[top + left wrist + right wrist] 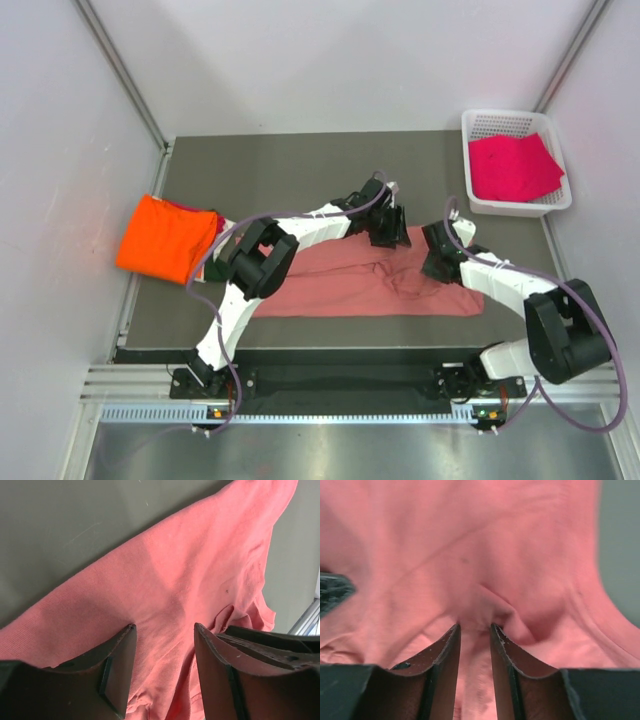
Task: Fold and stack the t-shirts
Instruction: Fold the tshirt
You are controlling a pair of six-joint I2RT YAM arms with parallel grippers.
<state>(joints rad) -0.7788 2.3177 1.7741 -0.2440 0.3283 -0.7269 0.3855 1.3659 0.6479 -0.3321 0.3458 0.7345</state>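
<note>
The salmon-pink t-shirt (340, 285) lies flat on the table (300, 165). At its far edge the left gripper (165, 627) rests on the cloth with jaws about half apart, and we see nothing held. A little right, the right gripper (475, 626) has narrow jaws that move over this shirt and hold nothing. The orange t-shirt (168, 238) lies past its left end. The magenta t-shirt (512, 167) lies in the white basket (500, 115), beyond its right end.

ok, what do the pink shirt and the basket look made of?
Pink shirt: soft knit cloth, matte. The wrist views show a fine fabric grain, creases and a stitched hem.
Basket: probably rigid plastic, white with a slight sheen. It has moulded mesh walls and a solid rim.
</note>
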